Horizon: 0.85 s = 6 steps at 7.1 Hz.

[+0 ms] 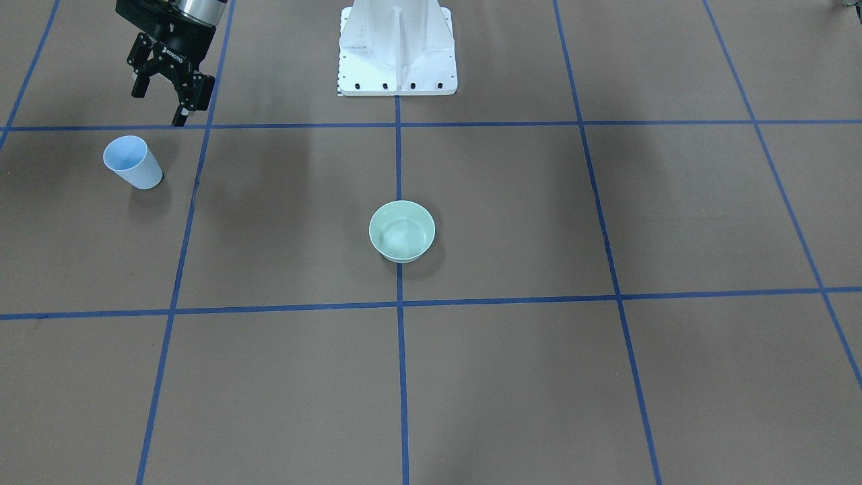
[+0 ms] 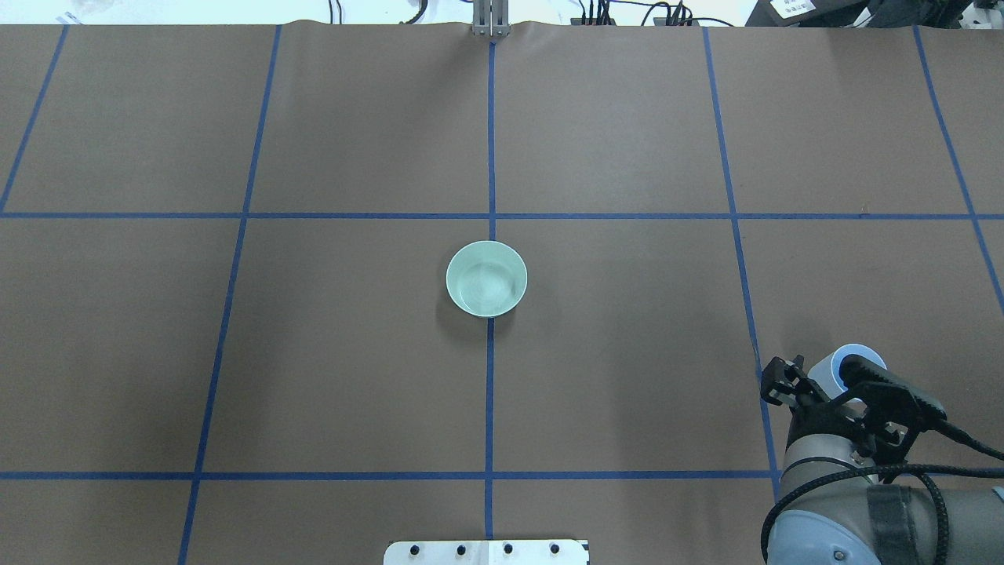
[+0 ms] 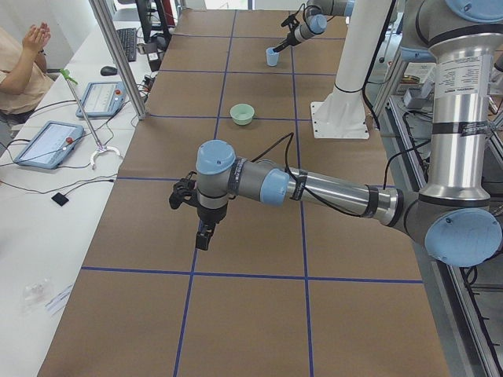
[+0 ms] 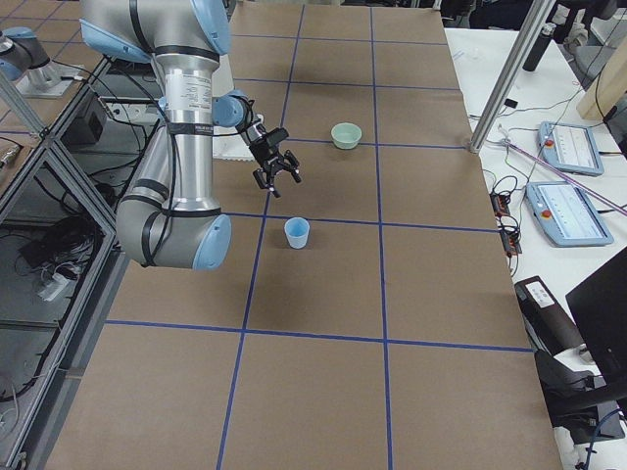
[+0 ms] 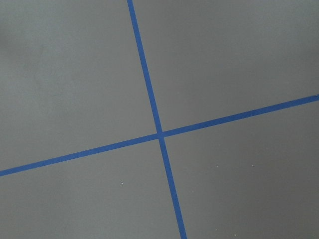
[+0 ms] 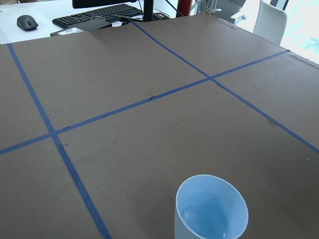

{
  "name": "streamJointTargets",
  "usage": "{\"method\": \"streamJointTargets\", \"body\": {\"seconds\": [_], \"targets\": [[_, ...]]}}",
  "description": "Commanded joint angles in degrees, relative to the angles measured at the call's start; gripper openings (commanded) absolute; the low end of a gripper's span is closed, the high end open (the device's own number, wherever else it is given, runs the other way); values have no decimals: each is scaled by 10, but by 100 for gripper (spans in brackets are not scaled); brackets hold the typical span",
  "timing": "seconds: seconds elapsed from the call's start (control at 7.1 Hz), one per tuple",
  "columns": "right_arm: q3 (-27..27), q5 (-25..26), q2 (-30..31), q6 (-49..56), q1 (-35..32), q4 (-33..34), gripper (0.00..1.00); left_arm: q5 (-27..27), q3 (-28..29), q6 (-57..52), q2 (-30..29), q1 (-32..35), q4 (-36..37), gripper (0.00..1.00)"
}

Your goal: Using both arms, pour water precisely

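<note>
**Right end effector** [image 1: 160, 102]: jaws spread wide, holding nothing; raised near the cup [image 1: 133, 162], not touching it.
**Cup:** pale blue, upright, empty; stands about midway between the robot-side and far edges of the bench [image 1: 606, 377], toward its right end.
**Bowl** [image 1: 402, 231]: pale green, mid-bench.
**Left end effector** [image 3: 202, 234]: over the left end; its jaws are wide open.
**Hazard, as I judge it:** an off-centre descent would clip the rim and tip the cup.
**Room:** nothing stands between cup and bowl; all edges lie well apart from both.
</note>
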State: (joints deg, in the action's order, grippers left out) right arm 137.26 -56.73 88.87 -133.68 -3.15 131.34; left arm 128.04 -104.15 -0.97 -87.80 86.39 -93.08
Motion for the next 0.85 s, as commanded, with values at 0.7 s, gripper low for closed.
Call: {"method": "streamJointTargets", "body": {"seconds": [0.7], "targets": [[-83, -1, -2, -36, 6, 3, 100, -1, -1, 0, 0, 0, 0, 100]]}}
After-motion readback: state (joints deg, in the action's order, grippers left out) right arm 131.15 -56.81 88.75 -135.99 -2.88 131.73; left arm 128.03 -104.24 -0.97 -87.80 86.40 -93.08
